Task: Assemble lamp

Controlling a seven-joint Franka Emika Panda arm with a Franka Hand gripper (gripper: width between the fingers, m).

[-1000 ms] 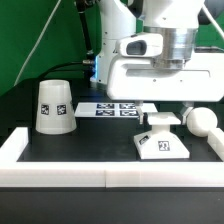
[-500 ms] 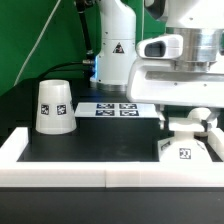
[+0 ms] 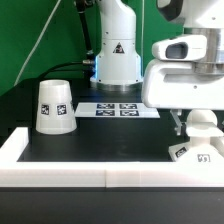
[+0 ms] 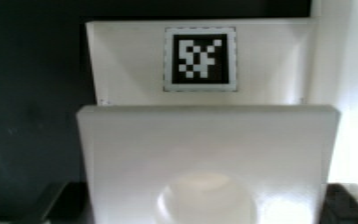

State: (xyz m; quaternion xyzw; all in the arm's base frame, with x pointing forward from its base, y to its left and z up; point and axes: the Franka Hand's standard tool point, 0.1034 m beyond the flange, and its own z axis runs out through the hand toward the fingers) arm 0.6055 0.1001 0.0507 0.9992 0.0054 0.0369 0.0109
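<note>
Two-finger gripper (image 3: 193, 133) on the white arm hangs low at the exterior view's right, clamped on the flat square matte white lamp base (image 3: 203, 153). In the wrist view its dark fingers (image 4: 59, 206) stand at the two opposite side edges of the base plate, which fills the gap between them. The base bears a black-and-white square tag and lies at the near right of the black table (image 3: 110, 140), close to the raised white border (image 3: 60, 172). The white ball-headed bulb (image 3: 205, 121) lies just beyond the base, partly hidden by the gripper body.

Well apart, on the exterior view's left, the larger tapered white cup-shaped shade (image 3: 54, 106) stands mouth down, its tag facing the camera. Between it and the gripper, farther back, lies the marker board (image 3: 118, 108), flat on the table before the white robot pedestal with its triangle sign (image 3: 118, 55).
</note>
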